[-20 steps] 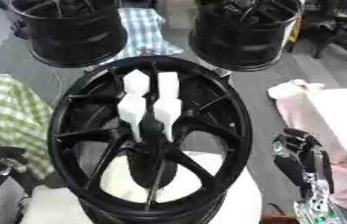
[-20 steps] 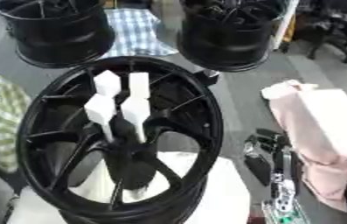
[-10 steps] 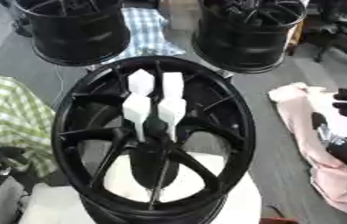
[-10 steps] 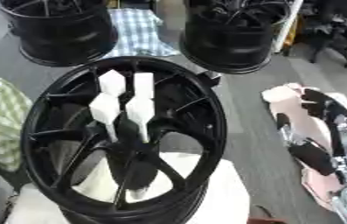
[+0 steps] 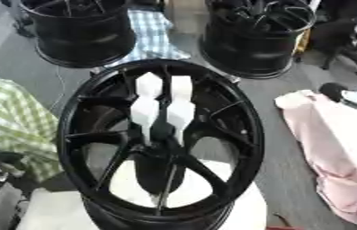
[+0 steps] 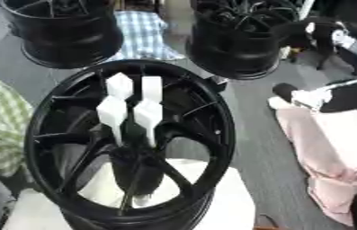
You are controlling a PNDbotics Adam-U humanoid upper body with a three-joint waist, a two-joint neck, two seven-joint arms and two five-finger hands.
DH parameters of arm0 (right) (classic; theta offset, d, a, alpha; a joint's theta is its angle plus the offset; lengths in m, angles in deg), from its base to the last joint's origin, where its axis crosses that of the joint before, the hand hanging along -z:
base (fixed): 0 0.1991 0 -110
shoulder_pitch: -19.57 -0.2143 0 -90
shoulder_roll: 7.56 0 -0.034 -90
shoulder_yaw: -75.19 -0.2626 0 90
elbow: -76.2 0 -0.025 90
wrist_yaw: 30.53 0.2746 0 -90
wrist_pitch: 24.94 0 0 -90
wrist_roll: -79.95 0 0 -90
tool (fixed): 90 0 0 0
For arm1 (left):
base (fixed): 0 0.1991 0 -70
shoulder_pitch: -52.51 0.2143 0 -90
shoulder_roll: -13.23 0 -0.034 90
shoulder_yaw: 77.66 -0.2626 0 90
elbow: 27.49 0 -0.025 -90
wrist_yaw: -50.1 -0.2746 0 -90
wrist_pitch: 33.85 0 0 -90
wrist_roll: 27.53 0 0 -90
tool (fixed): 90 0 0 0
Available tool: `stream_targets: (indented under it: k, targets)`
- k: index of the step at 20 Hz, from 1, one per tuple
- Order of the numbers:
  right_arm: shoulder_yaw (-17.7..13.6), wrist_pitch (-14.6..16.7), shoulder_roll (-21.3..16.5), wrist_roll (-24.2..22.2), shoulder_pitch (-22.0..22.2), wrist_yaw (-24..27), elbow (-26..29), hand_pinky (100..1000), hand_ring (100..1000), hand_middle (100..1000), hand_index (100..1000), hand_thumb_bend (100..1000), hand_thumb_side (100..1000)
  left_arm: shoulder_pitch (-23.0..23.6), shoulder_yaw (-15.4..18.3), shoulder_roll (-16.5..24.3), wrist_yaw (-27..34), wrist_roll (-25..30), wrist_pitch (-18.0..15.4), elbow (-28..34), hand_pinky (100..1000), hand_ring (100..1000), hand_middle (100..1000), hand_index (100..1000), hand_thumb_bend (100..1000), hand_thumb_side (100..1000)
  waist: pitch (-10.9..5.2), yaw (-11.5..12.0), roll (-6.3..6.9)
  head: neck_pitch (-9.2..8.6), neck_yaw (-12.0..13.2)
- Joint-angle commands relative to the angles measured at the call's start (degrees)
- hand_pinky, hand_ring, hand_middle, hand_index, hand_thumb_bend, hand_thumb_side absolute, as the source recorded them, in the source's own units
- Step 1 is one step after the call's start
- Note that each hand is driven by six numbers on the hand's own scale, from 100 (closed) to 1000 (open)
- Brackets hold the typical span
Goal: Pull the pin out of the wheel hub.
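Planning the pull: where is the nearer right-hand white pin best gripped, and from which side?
Probably take the white pin by its broad top, from above: it stands upright, tapers down into the wheel hub, and a neighbouring pin crowds its left.

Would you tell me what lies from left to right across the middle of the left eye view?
Green checked cloth → black wheel holding the white pins → pink cloth.
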Motion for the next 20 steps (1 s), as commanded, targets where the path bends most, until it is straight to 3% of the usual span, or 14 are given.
stream_targets:
  k: [1, 5, 11, 14, 15, 20]
  targets:
    - [2.3, -6.0, -2.5, -5.9, -6.2, 3.7, 0.9, 859, 859, 855, 930, 416, 361, -0.9, -0.7, 1.3, 0.7, -0.1, -0.2, 1.3, 536, 100, 596, 785, 100, 883, -0.37, 0.6, 0.32, -0.47, -1.1]
    - [6.4, -14.3, 0.1, -10.7, -14.3, 3.0, 0.9, 868, 890, 876, 940, 446, 368, -1.5, -1.8, 0.9, 0.9, -0.1, -0.7, 1.1, 536, 100, 596, 785, 100, 885, 0.18, 2.3, 0.84, -1.21, -2.8]
    - [11.7, -25.3, 6.2, -15.0, -22.4, -3.5, -0.6, 871, 902, 884, 943, 457, 375, -2.5, -3.7, 0.1, 1.4, -0.1, -1.1, 0.8, 537, 100, 596, 785, 100, 886, 1.13, 4.4, 1.81, -2.59, -5.7]
    - [14.2, -27.1, 9.5, -16.7, -25.3, -6.9, -4.2, 871, 903, 883, 945, 421, 371, -2.8, -4.3, -0.3, 1.6, -0.1, -1.4, 0.7, 537, 100, 596, 785, 100, 886, 1.42, 5.2, 2.23, -3.23, -7.0]
    - [15.0, -27.2, 10.6, -17.4, -26.2, -8.2, -5.7, 871, 903, 884, 945, 452, 379, -2.9, -4.5, -0.4, 1.6, -0.1, -1.5, 0.7, 537, 100, 596, 785, 100, 885, 1.49, 5.5, 2.37, -3.36, -7.4]
    - [17.9, -26.3, 15.2, -18.8, -29.6, -13.9, -11.0, 868, 897, 879, 942, 446, 382, -3.5, -5.3, -0.8, 1.9, -0.1, -1.7, 0.5, 537, 100, 595, 785, 100, 886, 1.79, 6.8, 2.77, -3.66, -9.3]
